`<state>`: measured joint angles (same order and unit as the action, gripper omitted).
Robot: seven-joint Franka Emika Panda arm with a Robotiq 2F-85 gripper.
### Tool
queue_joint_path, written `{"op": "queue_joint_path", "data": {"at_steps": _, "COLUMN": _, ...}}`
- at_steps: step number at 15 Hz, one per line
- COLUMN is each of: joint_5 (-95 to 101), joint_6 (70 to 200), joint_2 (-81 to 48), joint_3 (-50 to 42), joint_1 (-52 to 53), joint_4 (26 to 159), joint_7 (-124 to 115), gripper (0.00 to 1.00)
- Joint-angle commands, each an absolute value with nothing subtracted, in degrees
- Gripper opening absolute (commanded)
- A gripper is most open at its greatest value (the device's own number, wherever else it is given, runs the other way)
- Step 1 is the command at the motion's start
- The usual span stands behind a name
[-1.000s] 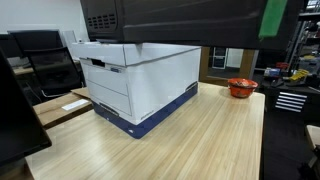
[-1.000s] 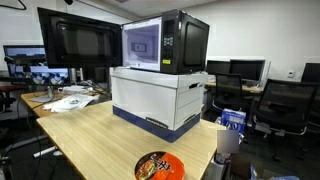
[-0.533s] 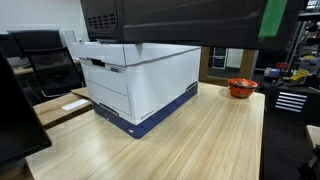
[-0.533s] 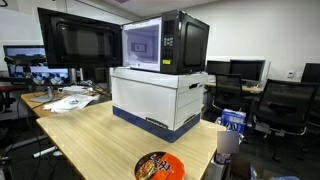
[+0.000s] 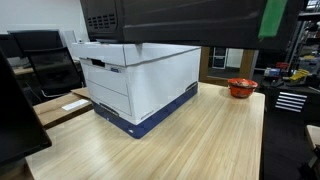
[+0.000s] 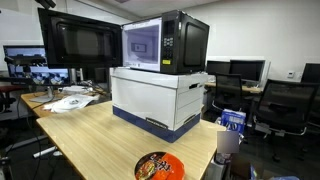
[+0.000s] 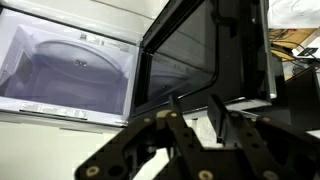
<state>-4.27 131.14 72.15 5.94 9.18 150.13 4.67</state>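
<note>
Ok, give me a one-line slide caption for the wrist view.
Open pincer in front of the microwave, whose dark door stands swung open on a lit interior and glass turntable.

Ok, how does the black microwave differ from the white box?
The black microwave oven has a windowed door; the white cardboard storage box has a dark blue base. The microwave stands on the box, which stands on the light wooden table. The box is wider than the microwave. Both are rectangular.
</note>
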Motion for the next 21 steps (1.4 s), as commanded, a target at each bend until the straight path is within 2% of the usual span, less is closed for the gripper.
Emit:
{"op": "queue_joint_path", "data": {"at_steps": 1, "joint_5": -3.77, "joint_6": 131.1, "joint_2": 72.05, "joint_3": 5.76, "joint_1": 9.55, "joint_4": 150.03, "joint_7": 4.28, "gripper": 0.35}}
{"op": "queue_joint_path", "data": {"at_steps": 2, "joint_5": -3.77, "joint_6": 131.1, "joint_2": 72.05, "joint_3": 5.76, "joint_1": 9.55, "joint_4": 150.03, "joint_7": 4.27, "gripper": 0.35}}
{"op": "queue_joint_path", "data": {"at_steps": 3, "joint_5": -3.77, "joint_6": 131.1, "joint_2": 72.05, "joint_3": 5.76, "joint_1": 9.55, "joint_4": 150.03, "joint_7": 4.27, "gripper": 0.6}}
{"op": "queue_joint_path", "data": {"at_steps": 4, "joint_5": -3.76, "joint_6": 131.58, "joint_2": 71.9, "joint_3": 5.51, "joint_1": 9.33, "joint_4": 150.16, "joint_7": 4.22, "gripper": 0.61}}
{"op": "queue_joint_path", "data": {"at_steps": 10, "joint_5": -5.45, "joint_6": 134.89, "joint_2": 69.4, "joint_3": 4.8, "joint_1": 11.72, "joint_4": 148.66, "joint_7": 4.82, "gripper": 0.99}}
{"op": "queue_joint_path", "data": {"at_steps": 21, "joint_5": -10.12, "joint_6": 138.04, "joint_2": 65.61, "joint_3": 5.14, "joint_1": 22.91, "joint_4": 144.97, "joint_7": 6.35, "gripper": 1.0}}
